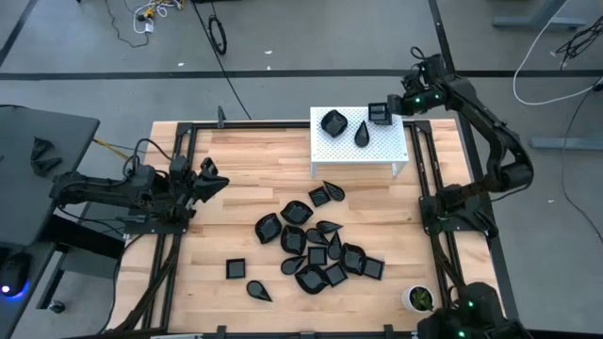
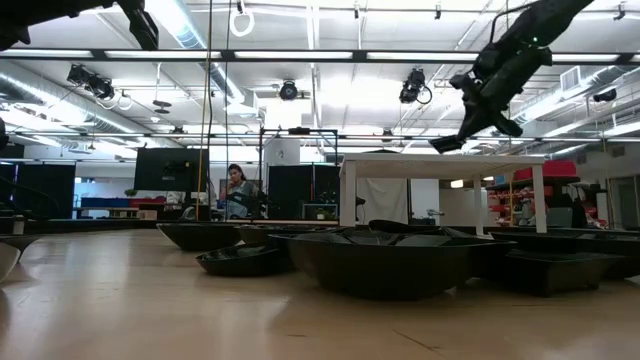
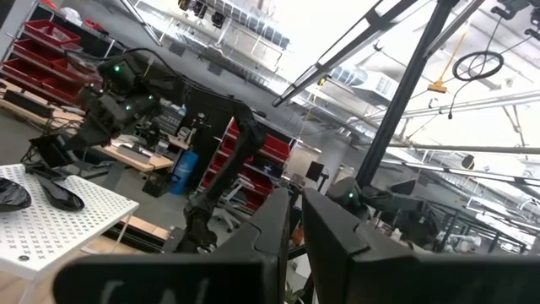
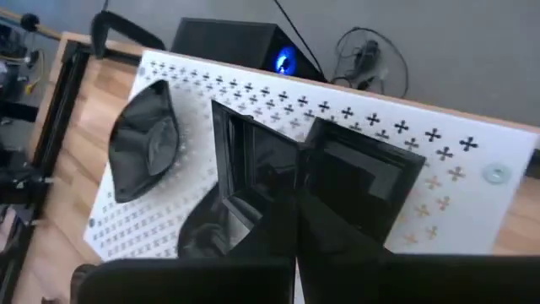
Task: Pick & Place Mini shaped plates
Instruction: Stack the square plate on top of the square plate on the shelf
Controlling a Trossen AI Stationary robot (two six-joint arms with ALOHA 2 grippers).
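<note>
Black square mini plate (image 1: 379, 114) sits pinched in our shut right pincer (image 1: 388, 110) above the white stand's (image 1: 377, 155) far right corner for placing, while our left pincer (image 1: 209, 179) waits nearly closed and empty at the surface's left edge.

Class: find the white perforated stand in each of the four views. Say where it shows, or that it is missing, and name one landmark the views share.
High view: stand, table's far edge, right of centre.
Low view: right of centre, behind the plates.
Left wrist view: lower left corner.
Right wrist view: fills the middle, under the right tool, which grips a square plate.
Shared landmark: the right arm above it.
</note>
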